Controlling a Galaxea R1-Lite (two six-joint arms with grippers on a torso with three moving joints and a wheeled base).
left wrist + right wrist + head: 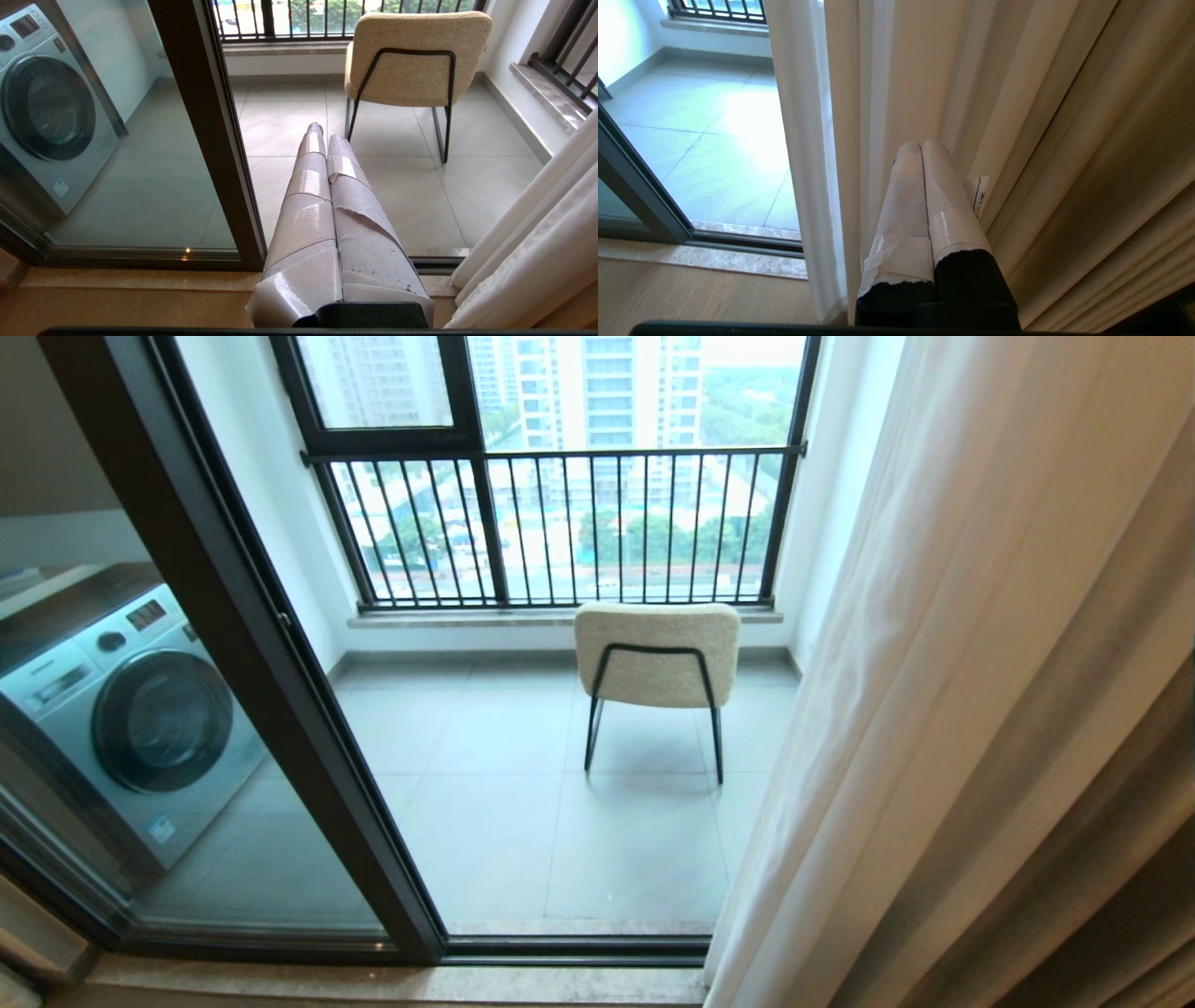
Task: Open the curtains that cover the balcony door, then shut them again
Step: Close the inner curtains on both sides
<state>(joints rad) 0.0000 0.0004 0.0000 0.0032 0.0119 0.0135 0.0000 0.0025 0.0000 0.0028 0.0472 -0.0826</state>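
Jaws on both grippers read clenched on nothing: we see the left gripper (321, 133) pointing at the open doorway, the right gripper (920, 148) beside the fabric folds. We note the curtains (896, 709) bunched at the right, the balcony door (233, 616) uncovered, then a chair (657, 653) and washing machine (131, 709) beyond.

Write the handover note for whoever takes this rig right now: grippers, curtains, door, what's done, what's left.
Left gripper: shut, empty, pointing out over the balcony floor beside the door frame.
Right gripper: shut, holding nothing, tips against the folds of the gathered fabric.
Curtains: bunched at the right side of the opening.
Balcony door: uncovered; chair and washing machine show beyond it.
Done: the curtains stand open.
Left: draw them back across the door.
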